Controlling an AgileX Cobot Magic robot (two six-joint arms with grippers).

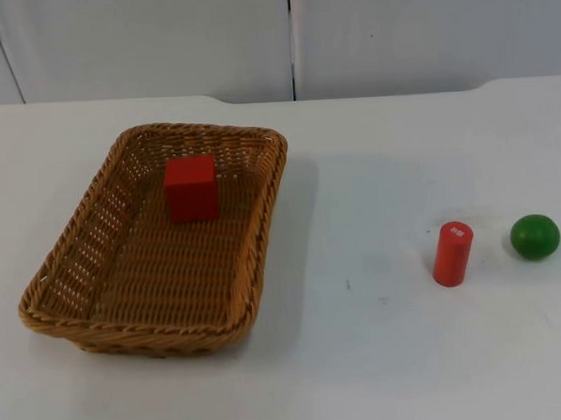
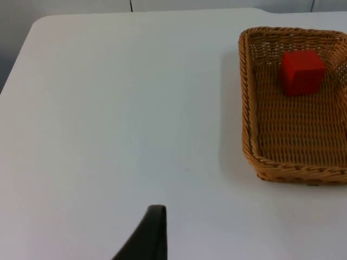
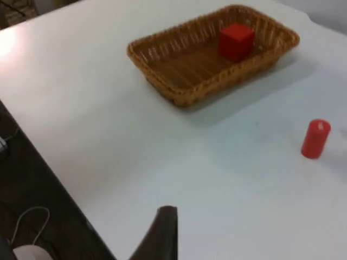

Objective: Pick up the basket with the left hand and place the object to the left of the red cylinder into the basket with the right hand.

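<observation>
The basket (image 1: 160, 240) sat on the table's (image 1: 382, 355) left half, the red cube (image 1: 191, 187) inside near its far end. Right of it stood the red cylinder (image 1: 453, 253), then the green ball (image 1: 534, 236). Whether the left gripper (image 2: 146, 238) and right gripper (image 3: 162, 235) were open could not be told.

Green ball (image 1: 534, 236), round and smooth, resting on the white tabletop (image 1: 382, 355) toward the right side in the top view, casting a faint shadow. A few tiny dark specks (image 1: 348, 284) scattered over the white surface nearer the middle. Behind the far edge, a grey partition wall (image 1: 159, 38), split by a dark vertical seam (image 1: 291, 40). Rounded notch-like corners along that far edge. Past the tabletop's side, dark floor (image 3: 32, 184) with a pale rounded object (image 3: 27, 253), too unclear to name.
</observation>
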